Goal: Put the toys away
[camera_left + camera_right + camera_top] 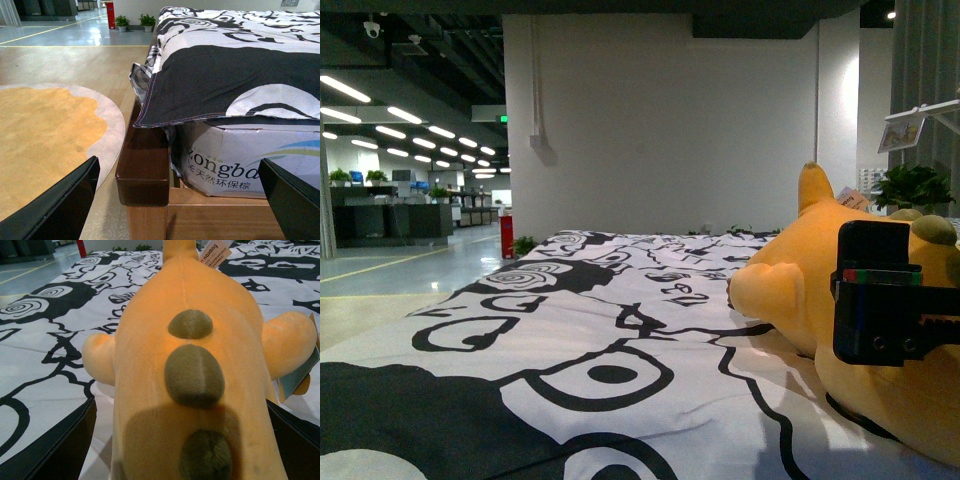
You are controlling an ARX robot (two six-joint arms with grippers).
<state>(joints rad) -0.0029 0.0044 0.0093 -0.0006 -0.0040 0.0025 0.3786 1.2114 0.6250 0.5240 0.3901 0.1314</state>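
**Risk check: right arm at the plush toy**

Plush toy (790,290) lies on the patterned bed (570,330), toward its right side. Right gripper (873,295) sits close against the toy's back; contact cannot be told. In the wrist view its fingers (55,445) are spread wide, one on each side of the spotted back, holding nothing. Left gripper (177,200) is low, by the wooden bed frame (145,160), with its fingers (60,200) also wide and empty.

Likely failures, as judged from this:
- The body nearly fills the gap between the right fingers, so closing could pinch only loose fabric and the toy would sag or slip on lifting.
- The soft filling may squash and work free.
- The hang tag (215,252) might snag.
- The left arm, if raised carelessly, could catch the frame or the overhanging cover (210,80).
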